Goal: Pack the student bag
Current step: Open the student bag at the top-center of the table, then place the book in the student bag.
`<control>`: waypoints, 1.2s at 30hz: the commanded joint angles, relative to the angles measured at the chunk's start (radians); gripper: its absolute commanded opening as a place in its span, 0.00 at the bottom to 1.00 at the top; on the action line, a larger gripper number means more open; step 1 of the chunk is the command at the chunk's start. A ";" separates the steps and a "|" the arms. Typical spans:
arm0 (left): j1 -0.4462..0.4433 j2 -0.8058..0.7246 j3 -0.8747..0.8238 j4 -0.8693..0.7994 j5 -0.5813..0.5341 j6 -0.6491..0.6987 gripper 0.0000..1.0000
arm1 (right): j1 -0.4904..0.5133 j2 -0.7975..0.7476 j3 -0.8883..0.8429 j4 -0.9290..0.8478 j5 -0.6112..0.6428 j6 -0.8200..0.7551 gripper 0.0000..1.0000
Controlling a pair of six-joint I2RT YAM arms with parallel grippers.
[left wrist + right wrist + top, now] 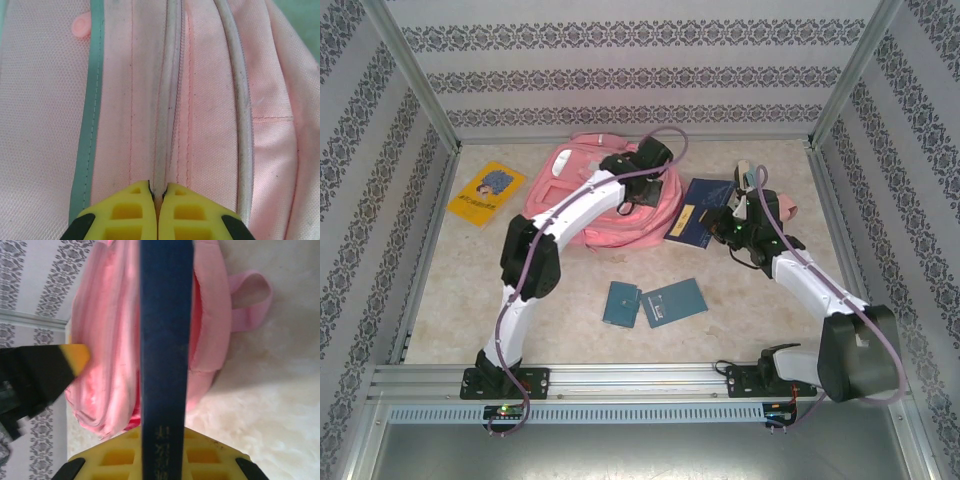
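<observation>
The student bag [582, 190], a large pink backpack, lies flat at the back middle of the table. My left gripper [638, 198] reaches over it and is shut [159, 187] on the pale zip seam [167, 115] of the bag [45, 125]. To the bag's right, my right gripper [735, 218] is shut on a dark blue book [705, 205]. In the right wrist view the book [165, 315] stands edge-on between the yellow fingers [115, 455], its far end against the bag's [110, 340] side. A pink strap loop [252, 295] lies on the table beside it.
A yellow book [487, 192] lies at the back left. Two teal booklets [622, 303] [674, 301] lie near the front middle. A small pink item [787, 210] sits behind the right arm. Patterned walls close in the table's sides and back.
</observation>
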 commanded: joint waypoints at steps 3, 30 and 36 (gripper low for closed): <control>0.055 -0.149 0.050 0.035 0.161 0.018 0.00 | 0.022 0.099 0.045 0.294 -0.074 0.124 0.00; 0.214 -0.219 0.070 0.150 0.540 -0.149 0.00 | 0.343 0.898 0.700 0.478 0.064 0.388 0.02; 0.214 -0.223 0.067 0.135 0.529 -0.139 0.00 | 0.342 0.913 0.737 0.370 0.033 0.350 0.38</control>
